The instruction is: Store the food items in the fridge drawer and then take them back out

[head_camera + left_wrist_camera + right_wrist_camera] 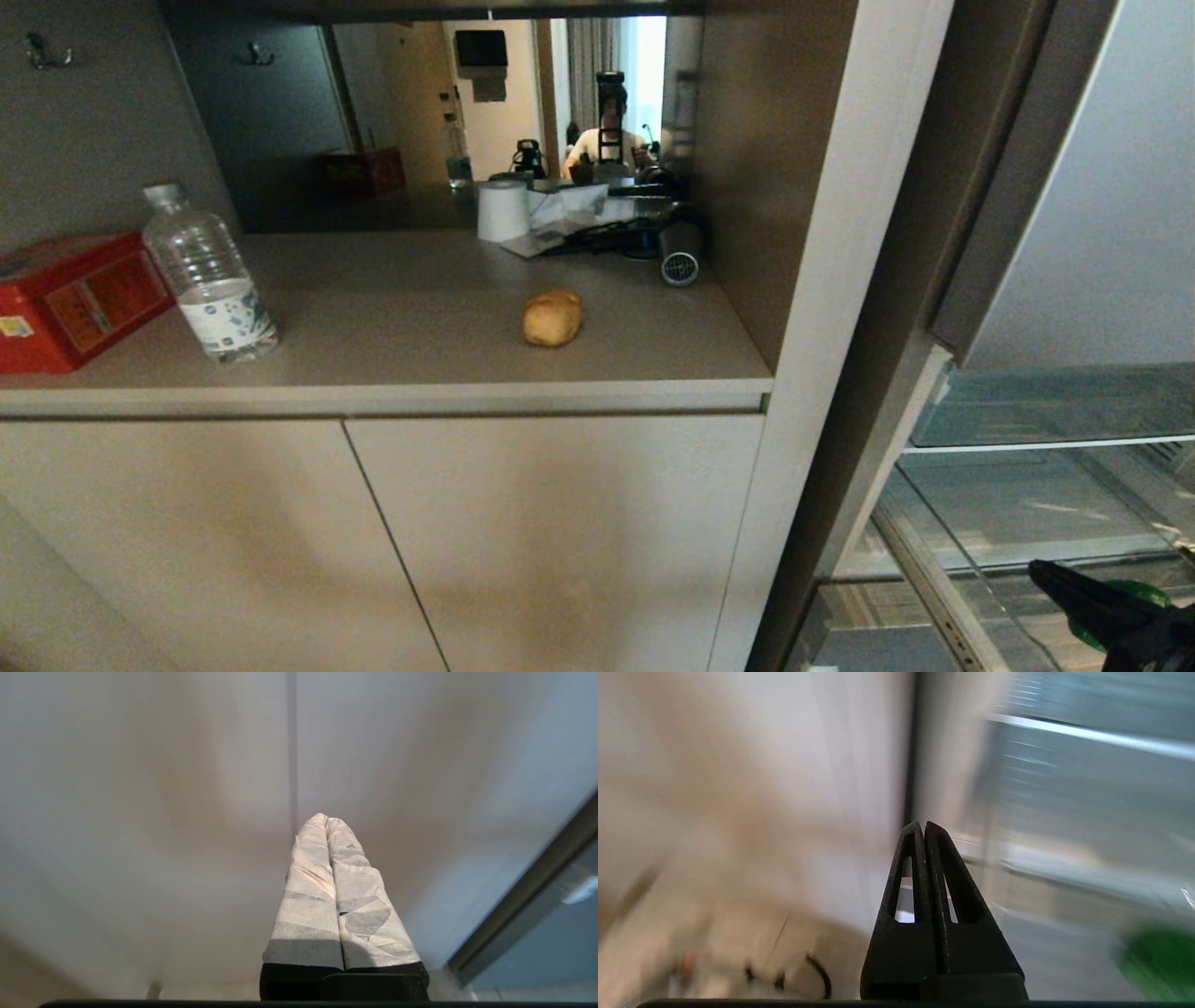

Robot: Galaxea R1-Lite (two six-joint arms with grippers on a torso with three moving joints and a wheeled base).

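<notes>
Right hand closed, empty; one pepper, one potato.

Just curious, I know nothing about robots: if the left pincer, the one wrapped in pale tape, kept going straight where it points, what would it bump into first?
Most likely the beige cabinet door. The shut left pincer points at it, close to the seam between two panels; depth is unclear.

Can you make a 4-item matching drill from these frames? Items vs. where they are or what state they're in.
Things:
1. tan lump
2. water bottle
3. green pepper
4. right gripper

Place or state:
A. low in the open fridge, partly hidden behind a black gripper
B. jaws shut, holding nothing
C. alone mid-counter
D. upright beside the red box

Pairs: 1-C, 2-D, 3-A, 4-B
</notes>
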